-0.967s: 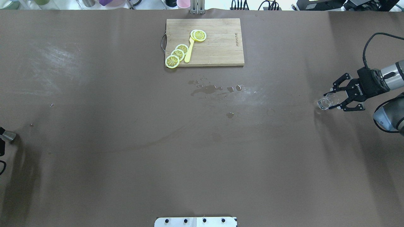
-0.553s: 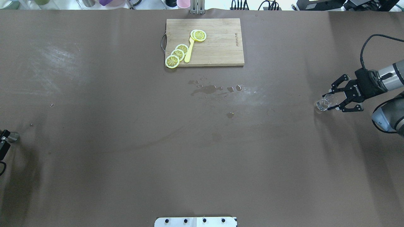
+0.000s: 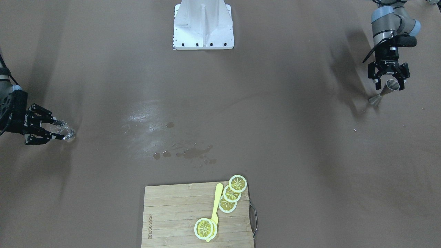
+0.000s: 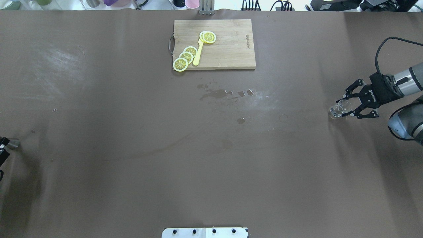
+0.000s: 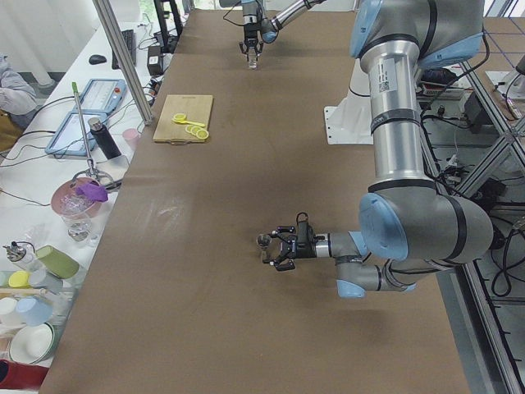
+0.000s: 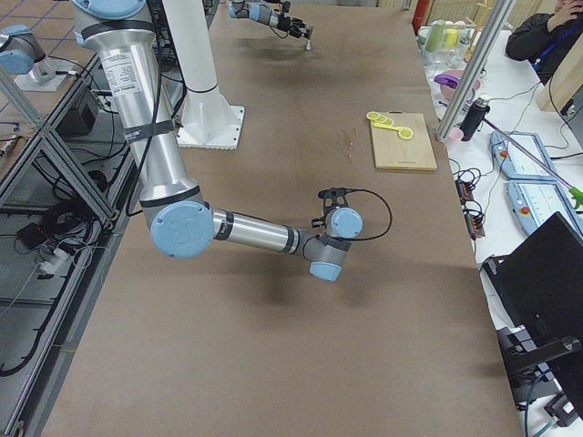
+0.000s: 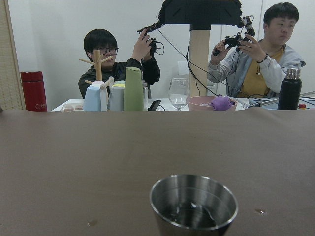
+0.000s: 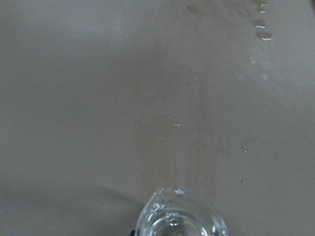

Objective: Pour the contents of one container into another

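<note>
A small clear glass (image 4: 336, 110) with a little clear liquid sits between the fingers of my right gripper (image 4: 343, 107) at the table's right side, low over the brown surface. The right wrist view shows the glass's rim (image 8: 181, 216) at the bottom edge. At the far left, my left gripper (image 3: 390, 84) is wide open around the upper cup of a steel jigger (image 3: 384, 91), whose foot is at or just above the table. The jigger (image 7: 193, 204) is upright and a thin film of liquid lies in it. In the overhead view only the jigger's tip (image 4: 14, 143) shows.
A wooden chopping board (image 4: 228, 56) with lemon slices (image 4: 186, 57) and a yellow spoon (image 4: 198, 54) lies at the far middle. Small puddles (image 4: 216, 93) spot the table in front of it. The robot's base plate (image 4: 205, 232) is at the near edge. Operators and cups are beyond the far edge.
The right gripper and its glass have shifted a little toward the table's middle, apparently lower. The left gripper has shifted slightly, and the jigger's tip has moved a little to the right.
</note>
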